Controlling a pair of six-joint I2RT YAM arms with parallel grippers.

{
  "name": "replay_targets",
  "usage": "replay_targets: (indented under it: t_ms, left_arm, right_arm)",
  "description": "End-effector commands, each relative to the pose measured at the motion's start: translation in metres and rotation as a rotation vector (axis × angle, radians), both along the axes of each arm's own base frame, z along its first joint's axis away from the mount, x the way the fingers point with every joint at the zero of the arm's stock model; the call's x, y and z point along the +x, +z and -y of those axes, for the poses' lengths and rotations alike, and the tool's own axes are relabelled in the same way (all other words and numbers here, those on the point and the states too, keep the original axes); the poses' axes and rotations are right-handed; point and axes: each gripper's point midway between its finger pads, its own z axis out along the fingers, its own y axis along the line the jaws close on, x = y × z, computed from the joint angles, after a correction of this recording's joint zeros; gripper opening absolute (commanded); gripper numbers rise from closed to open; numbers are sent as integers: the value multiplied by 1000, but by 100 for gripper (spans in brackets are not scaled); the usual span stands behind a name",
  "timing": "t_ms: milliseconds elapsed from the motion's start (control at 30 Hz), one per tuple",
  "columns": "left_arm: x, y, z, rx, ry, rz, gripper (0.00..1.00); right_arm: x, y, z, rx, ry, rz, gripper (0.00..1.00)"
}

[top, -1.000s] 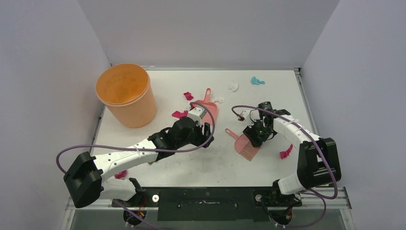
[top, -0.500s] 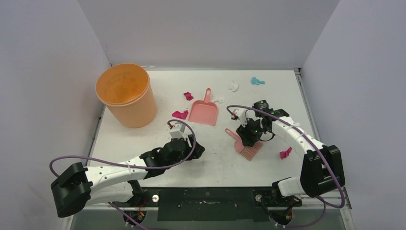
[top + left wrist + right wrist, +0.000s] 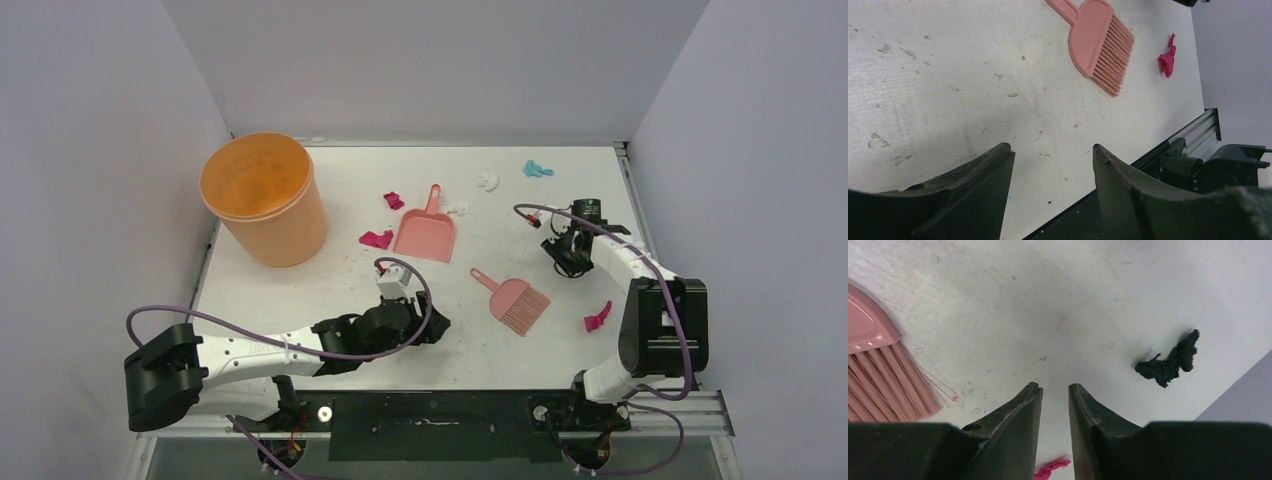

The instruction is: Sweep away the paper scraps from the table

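Partly open, empty left pincer (image 3: 1050, 150) hangs near the brush (image 3: 1093, 37); right pincer (image 3: 1054, 387), barely parted, grips nothing beside black scrap (image 3: 1168, 360).

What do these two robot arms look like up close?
Both are built alike: the left arm and right arm have smooth white links joined by chunky black joint housings. A thin purple cable loops along each. The left gripper and right gripper each have two matte black, wedge-shaped fingers with scuffed edges.
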Motion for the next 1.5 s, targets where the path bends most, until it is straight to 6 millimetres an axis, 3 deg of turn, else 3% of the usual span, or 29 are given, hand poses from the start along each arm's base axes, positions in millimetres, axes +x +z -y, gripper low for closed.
replay_targets:
  t_ms: [0, 167, 333, 533, 700, 800, 900, 1067, 1133, 1233, 1467]
  left_arm:
    - [10, 18, 13, -50, 41, 38, 57]
    - [9, 8, 17, -35, 44, 22, 58]
    - [8, 5, 17, -27, 47, 21, 58]
    - [11, 0, 6, -4, 91, 17, 58]
    - [15, -3, 6, 36, 103, 26, 58]
    - [19, -3, 14, 98, 84, 32, 58]
    - [27, -8, 23, 199, 84, 35, 56]
    - [53, -8, 40, 342, 94, 54, 52]
    - [62, -10, 45, 406, 83, 56, 51]
    - [69, -20, 51, 488, 56, 25, 51]
    - [32, -39, 61, 523, -29, -42, 50]
  right_arm:
    - [-10, -7, 3, -75, 46, 7, 28]
    - [-49, -28, -29, -108, 165, -52, 28]
    - [-84, -28, -75, -66, 281, -95, 29]
    - [-128, -15, -138, 108, 444, -169, 30]
    - [-125, 16, -162, 194, 511, -95, 32]
    - [-108, 51, -163, 306, 457, -27, 32]
    - [-93, 83, -152, 417, 333, 40, 36]
    - [-74, 122, -123, 548, 131, 173, 61]
    - [-70, 128, -113, 602, 65, 191, 69]
    - [-61, 129, -96, 653, -37, 207, 72]
    - [-49, 119, -73, 716, -165, 245, 73]
